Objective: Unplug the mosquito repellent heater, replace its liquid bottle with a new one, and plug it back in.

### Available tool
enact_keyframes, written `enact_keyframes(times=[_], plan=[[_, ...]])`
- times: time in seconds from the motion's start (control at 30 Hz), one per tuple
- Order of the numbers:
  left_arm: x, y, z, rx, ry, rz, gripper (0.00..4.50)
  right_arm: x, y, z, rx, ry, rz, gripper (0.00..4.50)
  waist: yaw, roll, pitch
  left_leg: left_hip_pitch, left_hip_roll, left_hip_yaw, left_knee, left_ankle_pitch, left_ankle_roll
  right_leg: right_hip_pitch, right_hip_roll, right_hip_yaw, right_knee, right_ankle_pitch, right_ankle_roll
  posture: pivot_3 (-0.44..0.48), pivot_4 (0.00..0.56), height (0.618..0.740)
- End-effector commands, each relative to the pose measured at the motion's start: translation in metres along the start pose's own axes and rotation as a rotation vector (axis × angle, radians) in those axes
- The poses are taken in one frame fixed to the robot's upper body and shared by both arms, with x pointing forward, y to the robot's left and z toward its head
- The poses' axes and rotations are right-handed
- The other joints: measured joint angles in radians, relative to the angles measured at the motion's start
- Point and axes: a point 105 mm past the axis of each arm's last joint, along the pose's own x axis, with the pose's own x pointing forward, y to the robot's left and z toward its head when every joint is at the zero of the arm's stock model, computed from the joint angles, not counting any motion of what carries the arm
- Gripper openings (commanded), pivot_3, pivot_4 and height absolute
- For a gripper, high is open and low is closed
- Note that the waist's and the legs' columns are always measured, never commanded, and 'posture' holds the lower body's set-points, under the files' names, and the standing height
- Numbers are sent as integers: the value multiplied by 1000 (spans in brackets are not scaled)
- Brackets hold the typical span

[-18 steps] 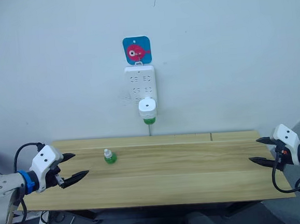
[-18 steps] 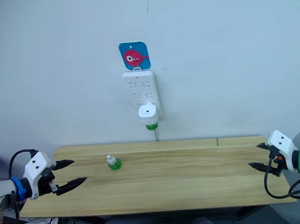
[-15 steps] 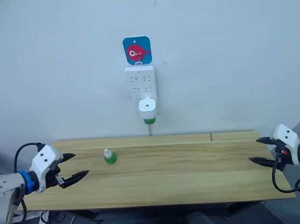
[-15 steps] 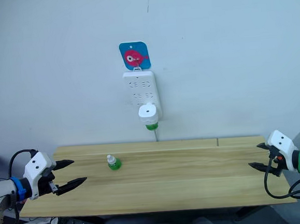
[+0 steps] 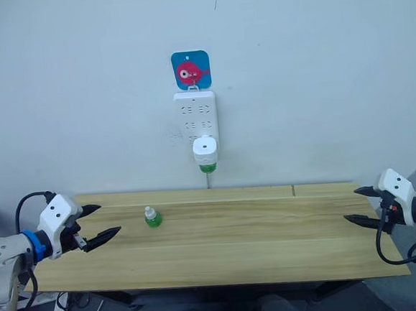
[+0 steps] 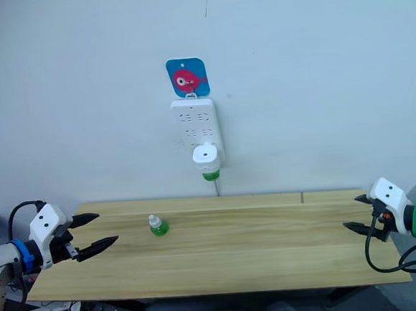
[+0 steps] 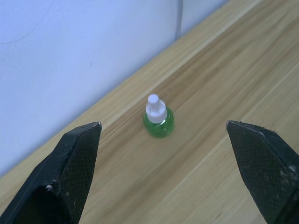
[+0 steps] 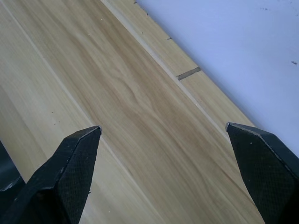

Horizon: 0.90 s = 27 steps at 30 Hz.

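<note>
The white mosquito repellent heater (image 5: pixel 205 150) is plugged into the bottom of the wall socket strip (image 5: pixel 195 121), with a green bottle (image 5: pixel 207 168) under it. The new green bottle with a white cap (image 5: pixel 152 217) stands upright on the wooden table's (image 5: pixel 258 238) left part; it appears as well in the left wrist view (image 7: pixel 158 118). My left gripper (image 5: pixel 100 223) is open at the table's left end, pointing toward that bottle with a gap between them. At the right end, my right gripper (image 5: pixel 356 205) is open over bare wood, holding nothing.
A blue card with a pink figure (image 5: pixel 190 70) hangs above the strip. A cable (image 5: pixel 208 180) drops from the strip behind the table. The wall stands directly behind the table's back edge.
My left gripper has drawn back a little to the left and risen slightly. The right gripper has edged slightly up. Heater and bottle stay put.
</note>
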Motion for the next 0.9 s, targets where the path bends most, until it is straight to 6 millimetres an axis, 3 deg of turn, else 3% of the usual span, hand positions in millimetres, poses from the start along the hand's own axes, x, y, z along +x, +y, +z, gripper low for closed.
enact_keyframes(times=[0.03, 0.37, 0.5, 0.7, 0.9], plan=[[-9, 6, 13, -12, -56, -8, 4500, -8, -9, 13, -33, -37, -42, 4469, 0, 0, 0, 0, 0, 0, 0, 0, 0, 0, 0, 0, 0, 0, 0, -7, 15, 740], [-10, 16, 15, -2, -79, 48, 4500, -9, -8, 11, -35, -41, -57, 4469, -1, 0, 0, 0, 0, 0, 0, 0, 0, 0, 0, 0, 0, 0, 0, -32, 18, 740], [1, 10, 33, -59, -145, 21, 4500, -10, -1, 22, -38, -98, -73, 4469, -7, 1, 1, 0, 0, 0, 0, 0, 0, 0, 0, 0, 0, 0, 0, -55, 26, 740], [27, -21, 77, -125, -266, -118, 4500, -5, 44, 76, -84, -260, 28, 4469, -22, 3, 2, -1, 0, -3, 0, 0, 0, 1, 0, -1, 0, 0, 0, -119, 40, 740], [35, -18, 105, -130, -328, -123, 4500, -4, 70, 136, -73, -426, 98, 4469, -56, 3, 4, -1, 0, -3, 2, 0, 0, 2, 1, -1, 0, 0, 0, -145, 46, 740]])
